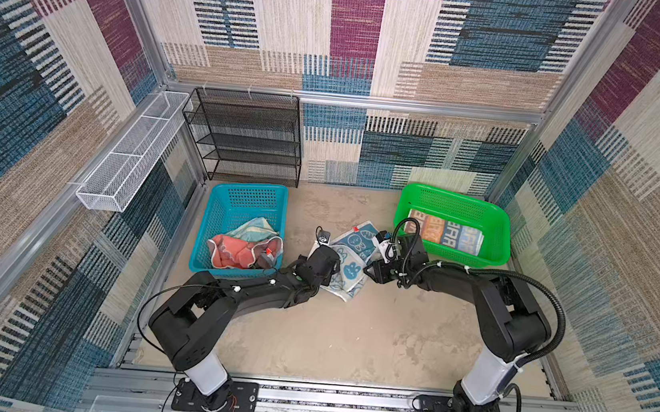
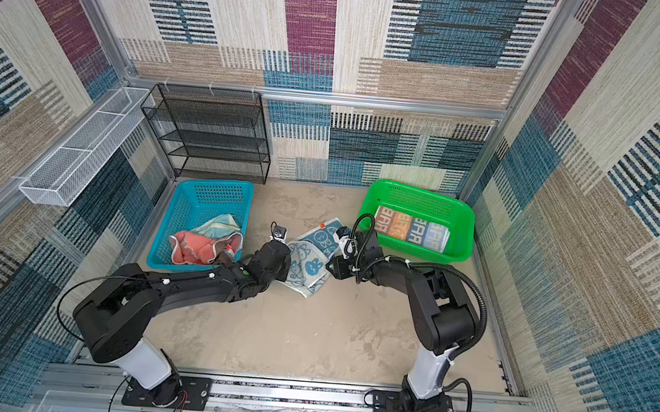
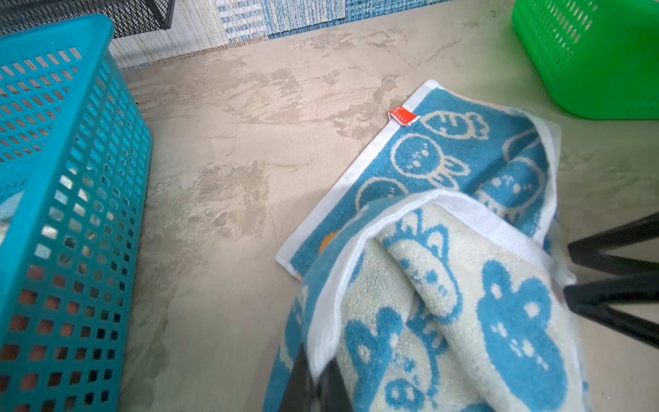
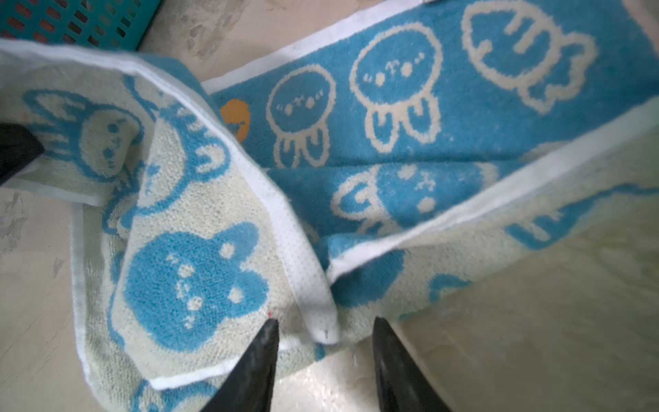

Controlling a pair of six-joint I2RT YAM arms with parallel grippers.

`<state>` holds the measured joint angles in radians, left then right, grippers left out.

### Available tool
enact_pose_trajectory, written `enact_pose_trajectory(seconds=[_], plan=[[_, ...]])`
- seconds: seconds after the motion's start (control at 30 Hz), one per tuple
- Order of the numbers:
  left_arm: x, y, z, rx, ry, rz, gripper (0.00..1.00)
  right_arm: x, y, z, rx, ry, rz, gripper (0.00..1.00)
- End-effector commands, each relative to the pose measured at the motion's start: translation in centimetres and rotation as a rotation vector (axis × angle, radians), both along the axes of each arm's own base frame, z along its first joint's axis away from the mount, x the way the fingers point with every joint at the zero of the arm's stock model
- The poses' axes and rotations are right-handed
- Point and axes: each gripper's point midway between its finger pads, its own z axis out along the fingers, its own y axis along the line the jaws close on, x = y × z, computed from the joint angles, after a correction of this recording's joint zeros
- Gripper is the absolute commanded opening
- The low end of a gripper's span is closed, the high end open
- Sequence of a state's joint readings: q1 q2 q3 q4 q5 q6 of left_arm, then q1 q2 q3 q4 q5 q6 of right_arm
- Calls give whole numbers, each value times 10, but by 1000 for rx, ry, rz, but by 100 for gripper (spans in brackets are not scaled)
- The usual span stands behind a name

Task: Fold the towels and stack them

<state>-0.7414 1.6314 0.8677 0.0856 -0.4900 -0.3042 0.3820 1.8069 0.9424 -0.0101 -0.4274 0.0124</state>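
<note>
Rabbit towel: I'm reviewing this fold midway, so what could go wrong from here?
1. The left gripper pinches one hem of the rabbit towel while the right gripper stands open around a corner; a pull now would likely skew the fold.
2. The towel is bunched with its pale underside up, so creases may get folded in.
3. The green basket sits close beside the right gripper; a wide swing might nudge it.

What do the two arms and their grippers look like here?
The left arm and right arm are black with white lower links. A ribbed black hose follows the right one, a thin cable the left. The right gripper has black, pointed fingers.
</note>
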Motion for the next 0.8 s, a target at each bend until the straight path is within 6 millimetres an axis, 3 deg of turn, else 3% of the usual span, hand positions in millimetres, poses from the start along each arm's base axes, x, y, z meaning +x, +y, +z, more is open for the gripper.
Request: enact_pose_trajectory(seconds=[0.0,0.17,0.43,0.67,0.77], plan=[[1,-1,-2,12,5,-8,0,11,9,8,44,-38,7,46],[1,-1,-3,17,9,-9,0,14,13,7,55,-35,24,46],[3,-3,-7,30,18,-12,0,1,21,13,120,-23,67,44],[4,-4,-10,35,25,-14,0,-4,19,-2,110,24,59,43],[3,-3,-11,38,25,-14,0,-5,21,-6,120,43,66,38]])
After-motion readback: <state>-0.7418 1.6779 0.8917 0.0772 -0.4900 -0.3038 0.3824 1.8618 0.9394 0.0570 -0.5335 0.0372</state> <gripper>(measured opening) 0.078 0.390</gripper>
